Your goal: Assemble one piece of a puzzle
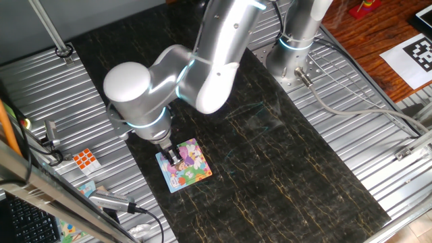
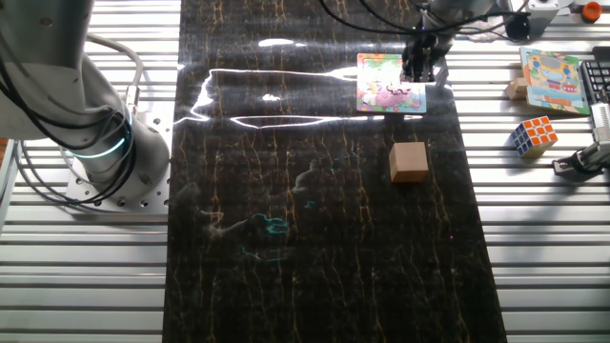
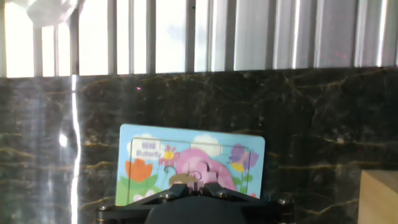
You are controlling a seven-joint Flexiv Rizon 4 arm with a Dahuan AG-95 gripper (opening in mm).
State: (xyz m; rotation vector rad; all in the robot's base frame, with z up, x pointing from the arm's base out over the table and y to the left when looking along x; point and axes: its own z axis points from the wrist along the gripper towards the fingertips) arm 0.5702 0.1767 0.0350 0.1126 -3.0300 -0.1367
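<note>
The puzzle [image 1: 194,170] is a small square board with a light blue border and a pink, yellow and green cartoon picture, flat on the dark marble mat. It also shows in the other fixed view [image 2: 379,92] and the hand view [image 3: 149,155]. My gripper [image 1: 177,158] stands upright over the board's middle, fingertips at or just above its surface [image 2: 416,74]. In the hand view the gripper [image 3: 194,184] has its jaws drawn almost together on a thin pale sliver, the piece seen edge-on. A brown bare spot [image 3: 180,179] shows on the board just left of the fingertips.
A tan wooden cube [image 2: 408,160] sits on the mat near the board, at the hand view's lower right [image 3: 379,199]. An orange-and-white twisty cube [image 1: 85,159] and a second picture board [image 2: 555,81] lie on the ribbed metal beside the mat. The arm's base [image 2: 105,152] stands at the far end.
</note>
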